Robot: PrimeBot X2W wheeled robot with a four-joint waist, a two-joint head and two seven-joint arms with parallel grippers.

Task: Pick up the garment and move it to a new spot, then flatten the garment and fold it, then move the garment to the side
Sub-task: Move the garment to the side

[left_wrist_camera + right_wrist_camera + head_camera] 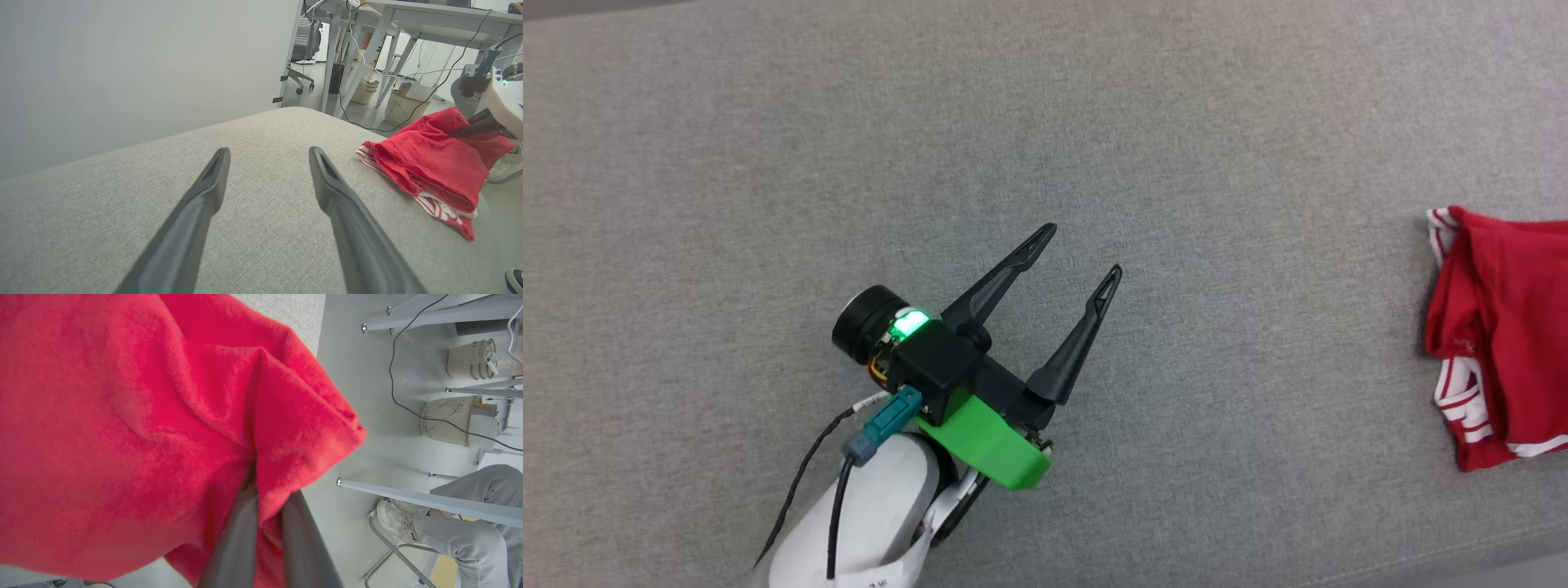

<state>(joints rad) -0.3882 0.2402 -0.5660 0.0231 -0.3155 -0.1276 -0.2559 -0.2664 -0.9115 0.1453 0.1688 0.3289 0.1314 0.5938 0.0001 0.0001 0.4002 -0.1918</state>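
left gripper (1083, 250) spread wide over grey cushion (1013, 122) | right gripper (470, 127) clenched on garment (1503, 327), i can't see its tips, buried in red cloth | garment bunched at 3 o'clock in head view, cut off by frame edge

Black left pincer (1082, 250), green mount (988, 449) (light (909, 322) glowing), apparently white forearm (874, 514)

Surface (1045, 122): grey woven fabric, rounded edge | Wall (122, 61): plain pale grey, evenly lit | Floor (359, 416): pale grey, smooth | Furniture: white-legged desks (408, 24), wheeled office chair (301, 77), perforated baskets (406, 109) by the desk legs | Cables (392, 375): trailing to the floor | Person (482, 539): seated, grey trousers, pale shoes
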